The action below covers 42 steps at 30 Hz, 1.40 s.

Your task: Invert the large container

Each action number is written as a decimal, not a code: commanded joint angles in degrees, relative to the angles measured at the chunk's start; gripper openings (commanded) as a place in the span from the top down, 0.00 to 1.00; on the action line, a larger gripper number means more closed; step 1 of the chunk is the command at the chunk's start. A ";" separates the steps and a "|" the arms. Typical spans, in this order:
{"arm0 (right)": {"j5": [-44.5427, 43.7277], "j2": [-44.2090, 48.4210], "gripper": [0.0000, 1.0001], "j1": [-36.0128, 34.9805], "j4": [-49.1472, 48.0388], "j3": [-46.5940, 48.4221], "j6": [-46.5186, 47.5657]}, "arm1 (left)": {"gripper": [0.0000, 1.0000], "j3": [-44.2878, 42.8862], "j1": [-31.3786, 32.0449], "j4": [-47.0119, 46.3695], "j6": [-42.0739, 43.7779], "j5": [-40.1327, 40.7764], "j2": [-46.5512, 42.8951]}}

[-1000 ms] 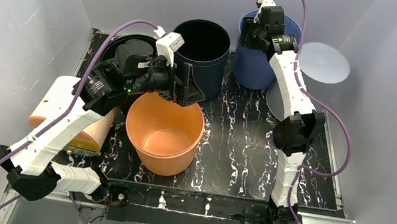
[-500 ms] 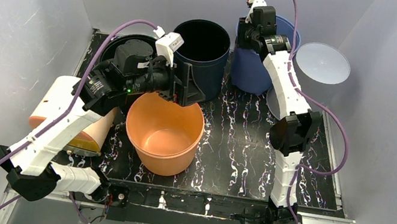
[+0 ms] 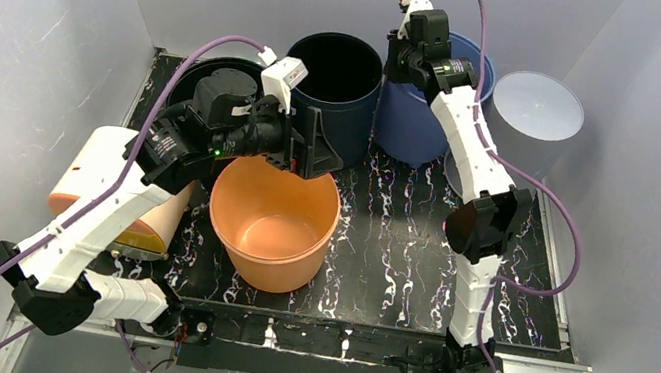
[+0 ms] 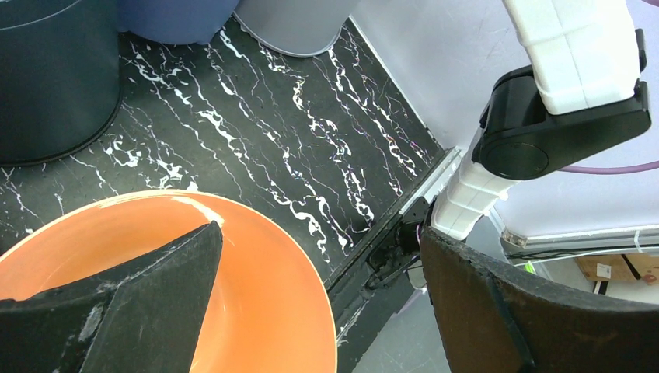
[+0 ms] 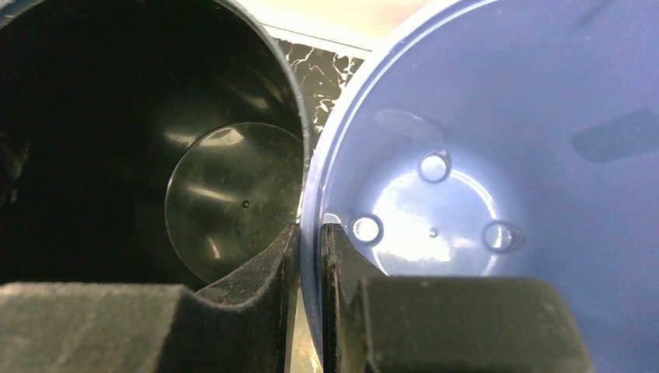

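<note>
R gripper [image 5: 309,239] was at the far side of the black white-veined tabletop [image 3: 397,248]. Its jaws pinched the left rim of the large blue plastic round container [image 3: 415,125], w/ one finger [image 5: 346,256] inside the wall and the other finger [image 5: 268,260] outside. The outside finger sat in the narrow gap between the blue container and the dark navy cylindrical tub [image 3: 336,96] just to its left. The blue container stood far-center-right w/ its mouth up, and the wrist cam showed its inner base w/ round moulded bumps. Couldn't tell if its base was fully on the table. The navy tub was also mouth up and had nothing inside.

L gripper [image 3: 317,149] hung over the far rim of the orange plastic round bucket [image 3: 271,227], jaws spread wide and holding nothing. In the L wrist cam one finger [image 4: 155,287] sat over the bucket's inside and the other finger [image 4: 497,311] was out past its rim. The orange bucket stood near-center, mouth up.

A translucent grey round container [image 3: 535,104] was far right, just beside the blue one. A black round container [image 3: 184,81] was far left, partly hidden behind the L arm. A peach-coloured container [image 3: 148,222] lay on its side at the near left, under the L arm.
</note>
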State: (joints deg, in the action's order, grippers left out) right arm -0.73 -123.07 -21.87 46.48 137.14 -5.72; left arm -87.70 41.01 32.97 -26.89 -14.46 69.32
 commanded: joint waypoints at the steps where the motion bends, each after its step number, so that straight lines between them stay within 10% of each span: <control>1: -1.14 8.47 1.00 -3.13 -2.23 1.33 -2.31 | 0.02 -0.07 -0.22 -1.81 -0.26 -1.45 -0.79; 28: -8.99 59.03 1.00 -7.14 -7.19 -55.80 -37.70 | 0.02 -1.82 -0.18 -5.13 1.65 -5.04 4.42; 42: -19.45 79.49 1.00 -7.14 9.29 -76.64 -51.56 | 0.02 -1.33 -0.15 -7.53 -0.11 -9.81 8.16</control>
State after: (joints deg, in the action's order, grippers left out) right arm -18.31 -46.44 -28.80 44.73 65.76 -52.03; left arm -88.16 41.01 27.94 -26.22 -21.30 75.75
